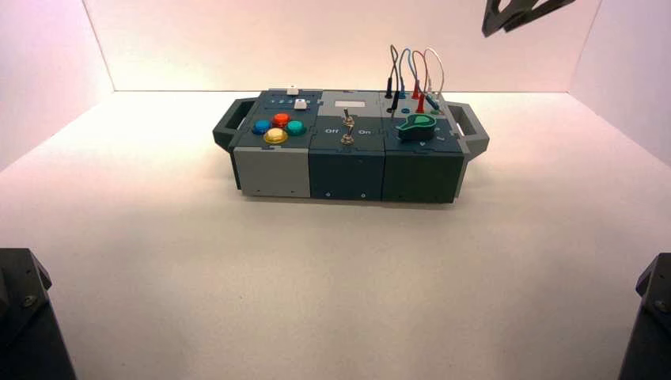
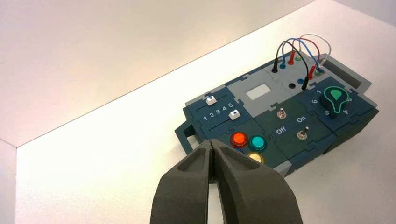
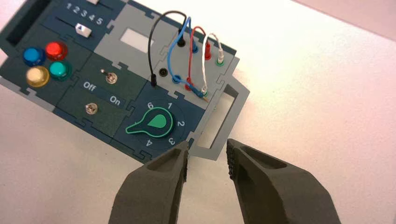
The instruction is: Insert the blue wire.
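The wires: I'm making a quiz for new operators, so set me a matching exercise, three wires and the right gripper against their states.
Column one:
1. Blue wire
2. Red wire
3. White wire
4. Right gripper

Column two:
A. Both plugs in green sockets
B. Open, holding nothing
C. One plug loose, out of its socket
D. Both plugs in red sockets

Pairs: 1-C, 2-D, 3-A, 4-B

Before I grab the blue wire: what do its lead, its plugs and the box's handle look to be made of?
Lead: probably rubber or soft plastic, smooth; it bends in an even arc.
Loose plug: blue plastic sleeve, seemingly, with a thin pin that looks metallic.
Handle: matt grey, likely hard plastic, given its uniform colour and crisp edges; painted metal isn't ruled out.
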Robot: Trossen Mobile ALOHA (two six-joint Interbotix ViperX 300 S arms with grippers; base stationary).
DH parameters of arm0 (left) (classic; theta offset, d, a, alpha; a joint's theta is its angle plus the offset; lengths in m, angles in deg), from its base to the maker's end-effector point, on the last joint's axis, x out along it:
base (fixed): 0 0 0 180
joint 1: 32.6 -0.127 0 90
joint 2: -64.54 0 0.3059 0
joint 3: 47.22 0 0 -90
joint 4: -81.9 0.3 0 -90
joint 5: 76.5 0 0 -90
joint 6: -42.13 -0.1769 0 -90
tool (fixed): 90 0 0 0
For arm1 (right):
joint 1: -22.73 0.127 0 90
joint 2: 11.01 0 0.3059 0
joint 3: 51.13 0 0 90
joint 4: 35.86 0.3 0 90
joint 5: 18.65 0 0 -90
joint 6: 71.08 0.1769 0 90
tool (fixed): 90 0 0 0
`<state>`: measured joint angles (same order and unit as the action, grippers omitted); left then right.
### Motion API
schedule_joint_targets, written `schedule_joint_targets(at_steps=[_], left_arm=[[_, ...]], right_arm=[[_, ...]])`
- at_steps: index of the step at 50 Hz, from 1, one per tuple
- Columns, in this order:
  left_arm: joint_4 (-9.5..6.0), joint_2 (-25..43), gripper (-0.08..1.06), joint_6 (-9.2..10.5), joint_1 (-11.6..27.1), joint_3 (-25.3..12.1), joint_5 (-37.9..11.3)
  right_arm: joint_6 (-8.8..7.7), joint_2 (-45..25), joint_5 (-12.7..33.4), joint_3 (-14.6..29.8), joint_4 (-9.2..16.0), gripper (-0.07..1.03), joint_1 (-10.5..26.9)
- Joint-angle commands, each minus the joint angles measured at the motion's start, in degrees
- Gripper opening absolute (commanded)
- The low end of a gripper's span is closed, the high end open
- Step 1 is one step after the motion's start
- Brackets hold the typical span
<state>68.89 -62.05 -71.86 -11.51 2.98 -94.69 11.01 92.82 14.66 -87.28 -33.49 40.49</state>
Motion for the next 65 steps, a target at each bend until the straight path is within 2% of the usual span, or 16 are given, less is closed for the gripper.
schedule_joint_targets(at_steps=[1, 7, 15, 26, 32, 37, 46, 51, 65], left_arm=[[0.09, 0.09, -0.03, -0.35, 0.18, -1.32, 0.35], [0.09, 0.18, -0.03, -0.35, 0.18, -1.32, -0.09], [0.09, 0.18, -0.03, -0.35, 0.18, -1.32, -0.26], [0.09, 0.26, -0.03, -0.35, 0.18, -1.32, -0.18], [0.09, 0.35, -0.03, -0.35, 0.18, -1.32, -0.18], [0.09, 0.53, -0.03, -0.35, 0.18, -1.32, -0.26], [-0.26, 0.53, -0.03, -0.35, 2.46, -1.32, 0.0], [-0.79, 0.62, -0.03, -0.26, 4.22, -1.05, 1.14], [-0.62, 1.49, -0.03, -0.35, 4.31, -0.88, 1.14]], right_arm=[[-0.26, -1.23, -0.7, 1.76, 0.0, 0.45, 1.05], [-0.18, -4.04, -2.72, 1.58, -0.09, 0.55, 3.6], [-0.18, -7.56, -5.19, 1.85, -0.97, 0.55, 4.57], [-0.18, -12.48, -5.71, 3.25, -5.45, 0.55, 4.92], [-0.09, -15.56, -5.71, 4.66, -8.7, 0.55, 6.15], [0.09, -17.4, -5.71, 5.71, -10.11, 0.55, 6.77], [0.09, -20.83, -5.27, 8.17, -12.48, 0.55, 6.86], [0.09, -22.32, -5.27, 9.14, -13.1, 0.55, 7.03], [0.09, -25.4, -5.27, 11.16, -13.54, 0.55, 7.12]])
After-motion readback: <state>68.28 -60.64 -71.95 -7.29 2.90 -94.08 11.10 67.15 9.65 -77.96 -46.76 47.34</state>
